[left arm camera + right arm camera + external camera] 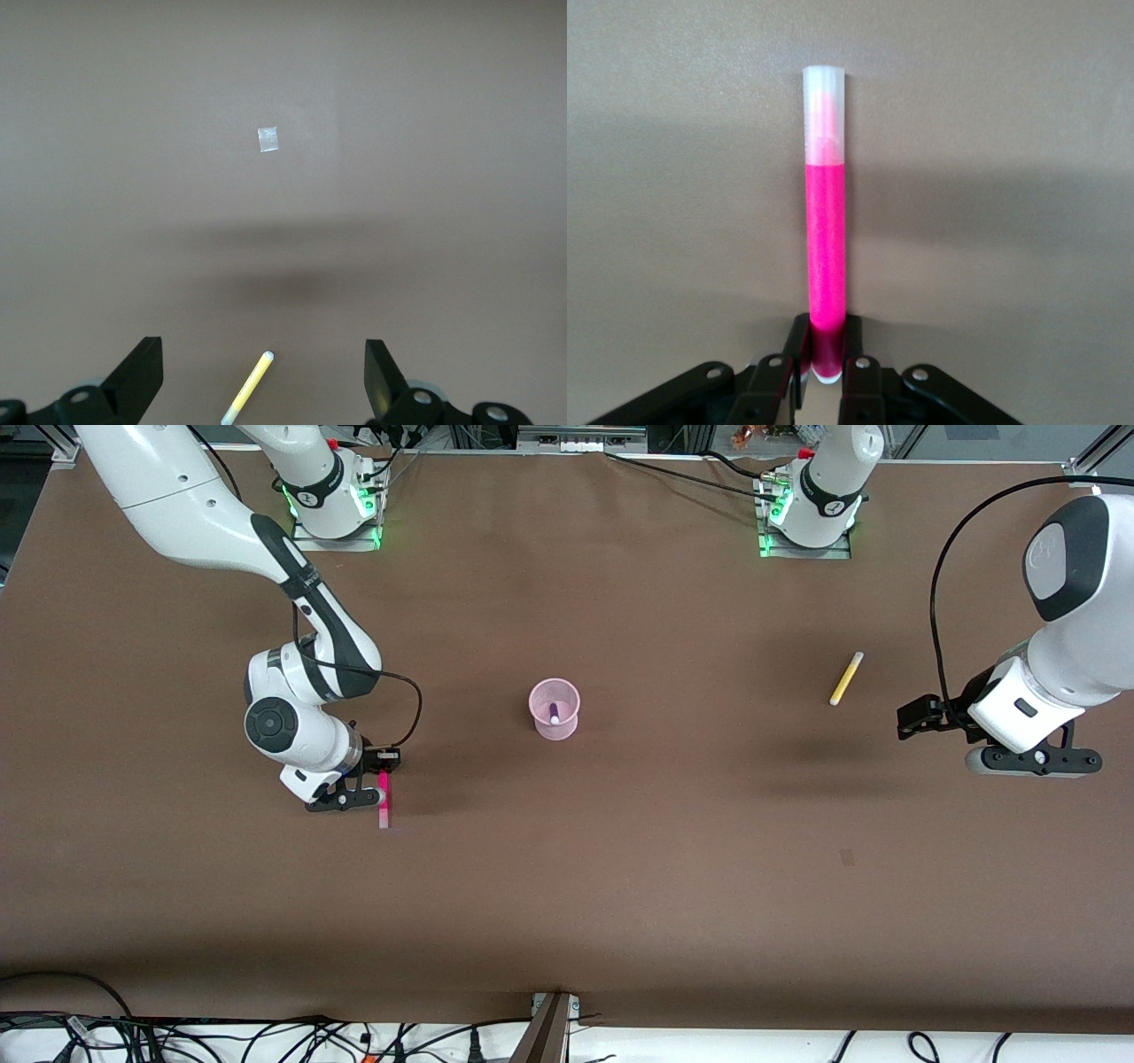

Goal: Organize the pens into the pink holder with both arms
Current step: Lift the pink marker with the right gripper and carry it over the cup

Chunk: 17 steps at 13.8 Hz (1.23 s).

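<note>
Right gripper (379,786): low at the table in the lower-left part of the front view, its fingers (799,350) pinched on one end of the pink pen (384,801). The right wrist view shows that pen (825,221) sticking straight out from the jaws, pale cap away from them.

Pink pen: clamped, but whether it rests on the table or is just off it, I cannot tell.

Left gripper (921,714): hanging at the right edge of the front view, over bare table toward the left arm's end. Its fingers (142,372) are spread wide and hold nothing.

Yellow pen (846,678): lying flat in the upper right of the front view, near the left gripper but not touching it. The left wrist view shows it (248,388) between the spread fingers, with a small pale patch (267,140) on the table above it in that frame.

Pink cup (555,709): upright at the middle of the front view, well apart from both grippers.

Purple pen (554,712): already in the cup, pale end up.

Green pen: nowhere that I can see.

Done so far: one pen in the cup.

Still to do: the pink one has to go across to the cup; the yellow one is ungrabbed. By my reckoning, we're less than half done.
</note>
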Tool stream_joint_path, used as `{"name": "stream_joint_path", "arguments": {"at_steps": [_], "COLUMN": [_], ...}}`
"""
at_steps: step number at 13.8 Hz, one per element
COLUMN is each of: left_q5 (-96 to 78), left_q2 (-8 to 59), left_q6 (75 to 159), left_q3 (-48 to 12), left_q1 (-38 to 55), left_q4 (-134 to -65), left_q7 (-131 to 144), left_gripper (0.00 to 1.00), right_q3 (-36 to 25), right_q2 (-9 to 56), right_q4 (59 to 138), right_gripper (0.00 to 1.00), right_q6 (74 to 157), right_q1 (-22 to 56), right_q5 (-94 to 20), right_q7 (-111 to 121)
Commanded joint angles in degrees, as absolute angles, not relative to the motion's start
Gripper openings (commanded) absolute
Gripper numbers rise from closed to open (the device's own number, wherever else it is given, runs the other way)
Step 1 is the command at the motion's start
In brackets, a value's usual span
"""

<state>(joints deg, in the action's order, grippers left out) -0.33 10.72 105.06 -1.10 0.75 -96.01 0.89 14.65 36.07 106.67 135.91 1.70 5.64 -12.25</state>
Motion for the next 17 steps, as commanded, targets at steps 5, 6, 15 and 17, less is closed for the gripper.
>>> {"name": "stream_joint_path", "arguments": {"at_steps": [5,6,15,17], "left_q5": [-1.41,-1.41,-0.88,-0.88], "left_q2": [7.82,7.65,7.56,7.56], "left_q6": [105.91,105.91,105.82,105.73], "left_q3": [-1.49,-1.49,-10.90,-10.72], "left_q1": [0.18,0.18,-9.23,-9.32], "left_q4": [-97.29,-97.21,-96.06,-96.24], "left_q7": [0.88,0.88,0.79,0.44], "left_gripper": [1.00,1.00,1.00,1.00], "right_q3": [23.98,25.73,31.38,31.38], "right_q2": [31.56,30.77,33.74,35.24], "right_q4": [97.74,97.73,92.73,92.20], "right_gripper": [0.00,0.00,0.00,0.00], "right_q6": [109.44,109.25,116.17,119.78], "right_q1": [2.02,2.02,8.34,10.19], "right_q5": [-10.96,-13.86,-34.88,-35.24], "right_q7": [-32.04,-36.60,-75.66,-77.51]}}
